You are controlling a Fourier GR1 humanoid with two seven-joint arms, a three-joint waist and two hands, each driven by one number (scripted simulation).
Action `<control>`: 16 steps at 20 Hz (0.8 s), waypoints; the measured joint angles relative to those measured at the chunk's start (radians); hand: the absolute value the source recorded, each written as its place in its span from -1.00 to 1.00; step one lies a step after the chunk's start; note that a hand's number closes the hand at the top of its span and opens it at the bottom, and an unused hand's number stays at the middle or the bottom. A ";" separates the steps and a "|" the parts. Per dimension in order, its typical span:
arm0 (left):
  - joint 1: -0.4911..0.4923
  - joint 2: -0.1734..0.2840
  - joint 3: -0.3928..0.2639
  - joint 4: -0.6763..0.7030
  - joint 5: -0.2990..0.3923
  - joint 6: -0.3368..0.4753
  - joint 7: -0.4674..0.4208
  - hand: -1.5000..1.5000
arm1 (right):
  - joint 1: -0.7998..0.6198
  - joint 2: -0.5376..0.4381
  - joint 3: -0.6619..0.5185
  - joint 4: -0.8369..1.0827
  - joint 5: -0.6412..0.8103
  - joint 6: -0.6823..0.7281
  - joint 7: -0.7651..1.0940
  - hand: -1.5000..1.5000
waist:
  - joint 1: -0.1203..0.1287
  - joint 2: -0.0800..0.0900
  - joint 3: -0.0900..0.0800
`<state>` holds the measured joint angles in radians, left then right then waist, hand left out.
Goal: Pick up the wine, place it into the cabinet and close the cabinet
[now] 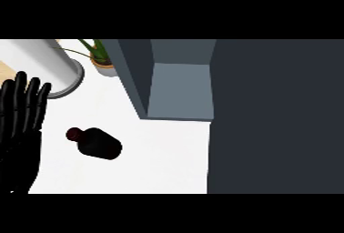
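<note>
Slate-grey and boxy, the open cabinet (178,91) takes up most of what I can see, its dark door panel (275,118) swung out across the whole right side, so the hollow inside faces the white counter top (161,159), presumably ready to take the bottle. Next in size, at the far left, stands a tall pale grey cylinder on a round base (50,63), with a small potted green plant (101,59) tucked behind it near the cabinet's corner, both out of the working path. The robot's black left hand (23,109) shows along the left edge, fingers straight and up, holding nothing, resting. No right hand is visible. Smallest, the dark, almost black wine bottle (97,142) sits on the counter between hand and cabinet, untouched, neck pointing up-left; the pickup has, I'd judge, not yet begun.
</note>
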<state>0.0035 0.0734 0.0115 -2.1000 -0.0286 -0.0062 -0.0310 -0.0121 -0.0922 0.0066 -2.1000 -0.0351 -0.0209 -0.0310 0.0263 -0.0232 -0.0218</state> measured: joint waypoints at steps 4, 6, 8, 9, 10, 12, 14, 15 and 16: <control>-0.083 -0.023 -0.016 0.049 -0.052 0.050 0.039 -1.00 | 0.043 0.011 0.040 -0.045 0.027 0.001 0.012 -1.00 | -0.023 0.014 0.014; -0.148 -0.040 -0.034 0.100 -0.093 0.086 0.068 -1.00 | 0.102 0.008 0.042 -0.091 0.023 0.011 0.014 -1.00 | -0.033 0.018 0.017; -0.162 -0.053 -0.058 0.129 -0.054 0.114 0.127 -1.00 | 0.128 -0.012 0.097 -0.099 -0.025 0.080 0.040 -1.00 | -0.040 0.020 0.020; -0.170 -0.057 -0.074 0.133 -0.040 0.133 0.159 -1.00 | 0.144 -0.022 0.120 -0.115 -0.047 0.108 0.058 -1.00 | -0.042 0.020 0.020; -0.181 -0.061 -0.098 0.138 -0.033 0.162 0.189 -1.00 | 0.155 -0.027 0.142 -0.133 -0.061 0.125 0.080 -1.00 | -0.043 0.020 0.021; -0.201 -0.065 -0.155 0.124 -0.033 0.219 0.256 -1.00 | 0.189 -0.048 0.158 -0.171 -0.101 0.163 0.105 -1.00 | -0.042 0.020 0.021; -0.236 -0.068 -0.200 0.106 -0.045 0.278 0.329 -1.00 | 0.229 -0.059 0.175 -0.214 -0.122 0.185 0.125 -1.00 | -0.041 0.019 0.022; -0.255 -0.069 -0.220 0.104 -0.057 0.307 0.355 -1.00 | 0.240 -0.066 0.179 -0.258 -0.139 0.185 0.160 -1.00 | -0.041 0.020 0.022; -0.270 -0.070 -0.253 0.087 -0.078 0.341 0.396 -1.00 | 0.248 -0.069 0.185 -0.289 -0.147 0.184 0.186 -1.00 | -0.040 0.019 0.022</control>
<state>-0.2666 0.0032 -0.2412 -2.0129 -0.1071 0.3349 0.3651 0.2363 -0.1617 0.1917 -2.3890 -0.1820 0.1635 0.1552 -0.0134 -0.0041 0.0004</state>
